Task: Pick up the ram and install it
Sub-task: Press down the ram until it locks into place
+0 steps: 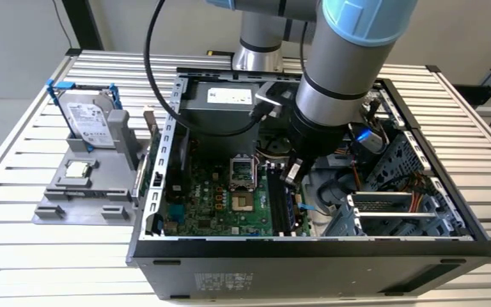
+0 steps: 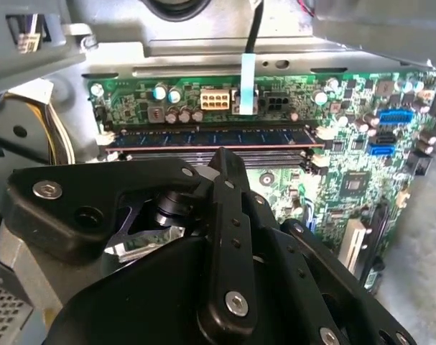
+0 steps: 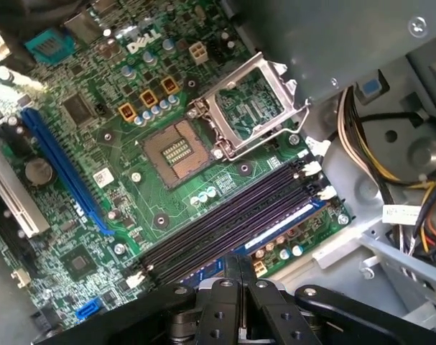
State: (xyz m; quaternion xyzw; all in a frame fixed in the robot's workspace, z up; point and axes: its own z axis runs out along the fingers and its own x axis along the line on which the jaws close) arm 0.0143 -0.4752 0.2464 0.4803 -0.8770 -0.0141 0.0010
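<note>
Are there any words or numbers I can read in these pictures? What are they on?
Only one word reads clearly.
hard drive label: print too small to read.
power supply white label: too small to read.
computer case front sticker: blurred.
motherboard: a white maker's mark, "DELL", and tiny markings that are too small to read.
cable tag: too small to read.

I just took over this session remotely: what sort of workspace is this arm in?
Most likely a computer-assembly test bench. An open computer case lies on a slatted aluminium table, the gripper down over its motherboard. Beside it a grey parts holder carries a hard drive and processor chip.
</note>
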